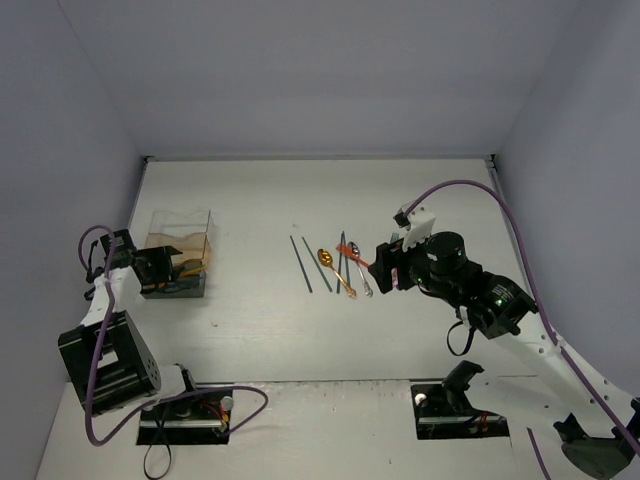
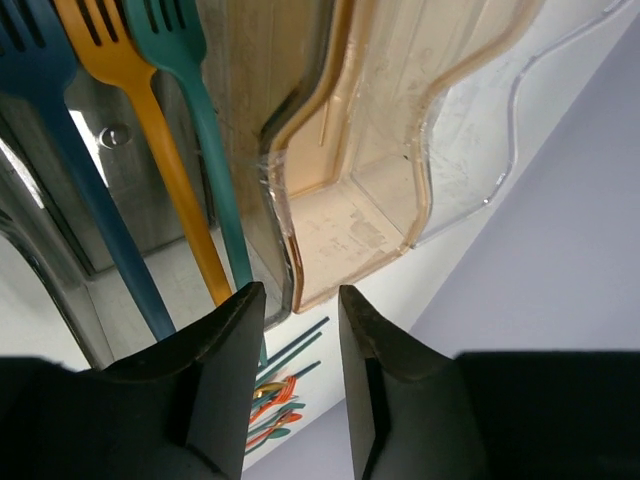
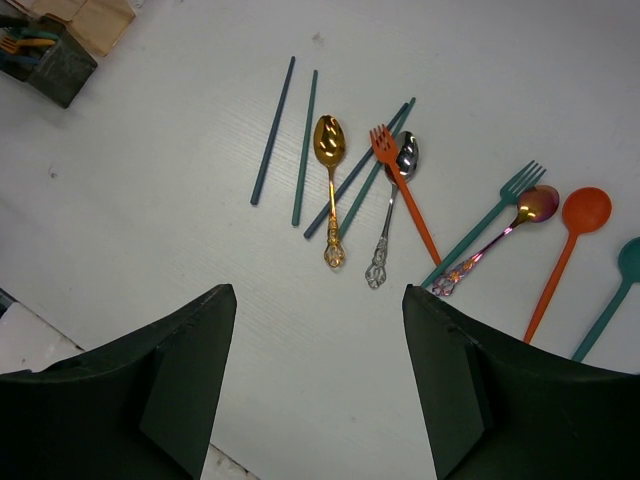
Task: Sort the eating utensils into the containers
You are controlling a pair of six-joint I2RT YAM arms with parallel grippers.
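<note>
At the far left stands the clear plastic compartment box with a tan inner section [image 1: 205,240]. The left gripper [image 2: 300,296] hangs at its near end, black jaws a little parted and pinching nothing. One of the box's clear walls shows just beyond the gap. In the compartment beside it a dark blue plastic fork [image 2: 85,210], an orange plastic fork [image 2: 160,150] and a teal plastic fork [image 2: 205,130] rest side by side, so pulling away carelessly could snag the wall and tip the light box. Well apart, on the bare white table [image 3: 150,220], lie two slim blue-green chopsticks [image 3: 273,130] and a gold metal spoon with an ornate handle [image 3: 328,150]. Next comes a crossed cluster: a second pair of dark chopsticks [image 3: 342,190], a silver metal spoon [image 3: 407,155] and an orange-red plastic fork [image 3: 415,215]. Further right are a teal plastic fork on the table [image 3: 480,227], an iridescent purple-gold spoon [image 3: 538,203], an orange plastic spoon [image 3: 586,208] and a teal spoon [image 3: 630,255] cut off by the frame edge. The right gripper [image 3: 318,293] hovers above these, jaws spread wide and empty. A grab into the cluster risks catching two pieces at once or scattering them, and thin handles lying flat may slip from the fingers.
</note>
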